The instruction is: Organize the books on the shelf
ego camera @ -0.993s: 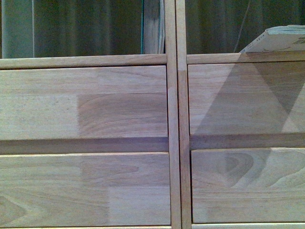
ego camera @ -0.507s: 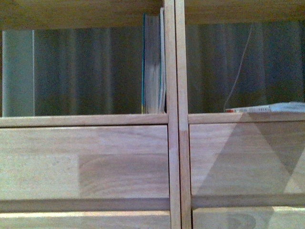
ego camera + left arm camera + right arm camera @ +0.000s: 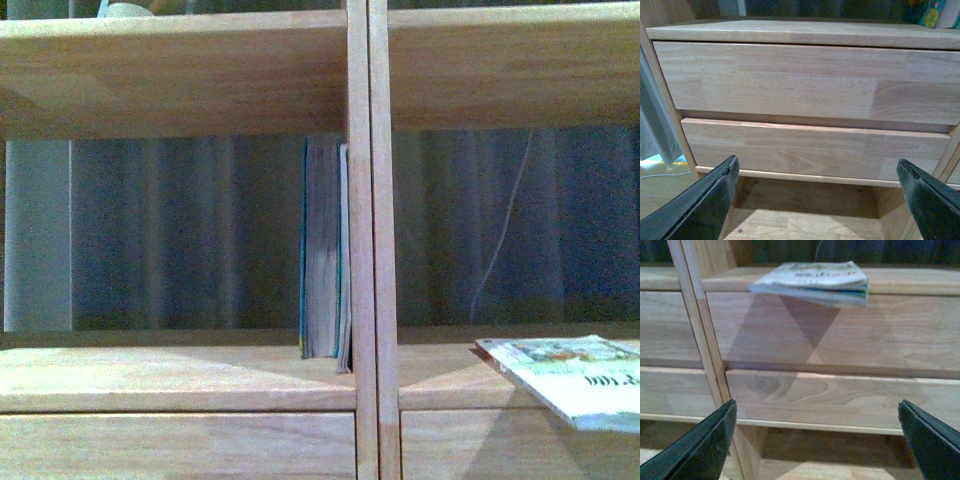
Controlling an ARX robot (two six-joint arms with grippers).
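Observation:
The light wooden shelf [image 3: 180,80] fills the front view. In its left compartment a thick teal book [image 3: 320,250] stands upright against the centre divider, with a thin pale book [image 3: 344,260] beside it. A pale paperback [image 3: 580,380] lies flat in the right compartment and overhangs the shelf's front edge; it also shows in the right wrist view [image 3: 812,282]. My left gripper [image 3: 817,200] is open and empty before the left drawer fronts [image 3: 805,80]. My right gripper [image 3: 815,440] is open and empty before the right drawer fronts [image 3: 840,335], below the paperback.
A white cable [image 3: 505,230] hangs behind the right compartment. A curtain [image 3: 180,230] hangs behind the shelf. Wooden floor [image 3: 800,225] shows under the shelf. A pale object [image 3: 125,9] sits on the upper board at the left.
The front view has risen: the drawer fronts have dropped mostly out of sight, the open compartments and upper board have come into view, and the paperback now shows from above.

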